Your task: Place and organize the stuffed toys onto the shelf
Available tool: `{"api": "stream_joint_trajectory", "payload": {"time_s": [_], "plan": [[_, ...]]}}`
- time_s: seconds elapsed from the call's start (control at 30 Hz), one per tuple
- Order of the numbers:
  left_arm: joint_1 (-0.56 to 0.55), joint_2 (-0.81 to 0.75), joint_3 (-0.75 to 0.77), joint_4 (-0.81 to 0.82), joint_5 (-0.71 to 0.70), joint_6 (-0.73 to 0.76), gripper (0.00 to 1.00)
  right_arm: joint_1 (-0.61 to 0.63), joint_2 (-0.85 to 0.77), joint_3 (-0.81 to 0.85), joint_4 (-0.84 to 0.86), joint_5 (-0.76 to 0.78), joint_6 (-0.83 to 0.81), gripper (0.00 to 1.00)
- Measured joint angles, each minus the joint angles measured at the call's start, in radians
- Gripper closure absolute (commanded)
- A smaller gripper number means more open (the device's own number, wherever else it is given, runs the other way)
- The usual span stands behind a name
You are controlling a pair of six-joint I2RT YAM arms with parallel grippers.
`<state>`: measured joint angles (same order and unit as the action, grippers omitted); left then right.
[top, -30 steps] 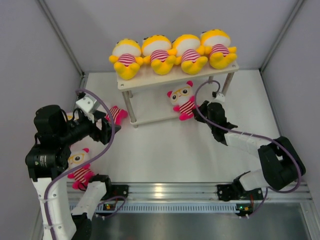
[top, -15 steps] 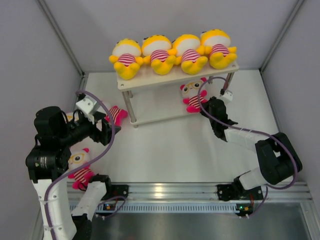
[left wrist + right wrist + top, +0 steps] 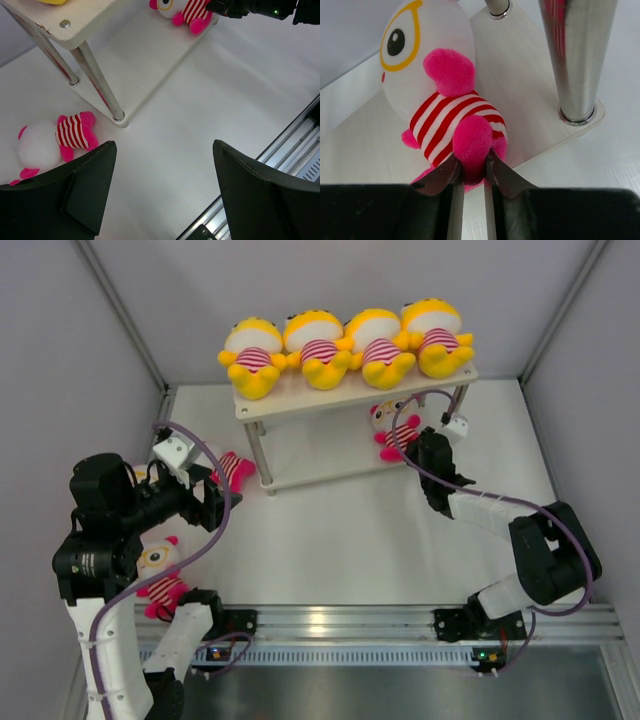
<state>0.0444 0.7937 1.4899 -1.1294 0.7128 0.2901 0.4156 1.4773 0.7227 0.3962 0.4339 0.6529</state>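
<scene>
Yellow dolls (image 3: pixel 318 348), four of them, sit in one row on the top board of the shelf (image 3: pixel 300 400), each touching the next one; they fill the board from end to end. One pink doll (image 3: pixel 445 95) is on the lower board, at its right end, just beside the front metal leg (image 3: pixel 577 60); it is tilted, with the white face and one yellow-ringed eye toward the front. The right end effector (image 3: pixel 470 172) is pressed on one pink leg of this doll and pinches it from both sides; the striped shirt is just above the fingers (image 3: pixel 442 177).

The left end effector (image 3: pixel 164 147) is spread wide and holds nothing; it hangs over the tabletop (image 3: pixel 200 115) in front of the left end of the shelf. A second pink doll (image 3: pixel 55 140) lies on the tabletop just left of the front left leg of the shelf; only the white round head and the striped body show, the face I cannot see. A third pink doll (image 3: pixel 160 575) lies on the tabletop near the base of the left arm, well apart from the shelf and partly covered by the arm.
</scene>
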Motion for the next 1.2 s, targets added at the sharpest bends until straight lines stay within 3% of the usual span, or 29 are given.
{"api": "stream_joint_trajectory", "payload": {"time_s": [0.03, 0.13, 0.43, 0.8, 1.2], "plan": [[0.000, 0.000, 0.000, 0.000, 0.000, 0.000, 0.16, 0.000, 0.000, 0.005, -0.002, 0.006, -0.008, 0.65], [0.000, 0.000, -0.005, 0.000, -0.004, 0.002, 0.16, -0.001, 0.000, 0.013, -0.007, 0.018, -0.040, 0.50], [0.000, -0.009, -0.068, 0.001, -0.113, 0.024, 0.16, -0.003, -0.064, 0.011, -0.053, 0.022, -0.110, 0.34], [0.000, 0.016, -0.262, 0.013, -0.394, 0.044, 0.17, -0.006, -0.193, 0.011, -0.087, -0.023, -0.191, 0.28], [0.007, 0.112, -0.367, 0.167, -0.562, 0.028, 0.22, -0.006, -0.225, 0.010, -0.114, -0.139, -0.223, 0.28]]}}
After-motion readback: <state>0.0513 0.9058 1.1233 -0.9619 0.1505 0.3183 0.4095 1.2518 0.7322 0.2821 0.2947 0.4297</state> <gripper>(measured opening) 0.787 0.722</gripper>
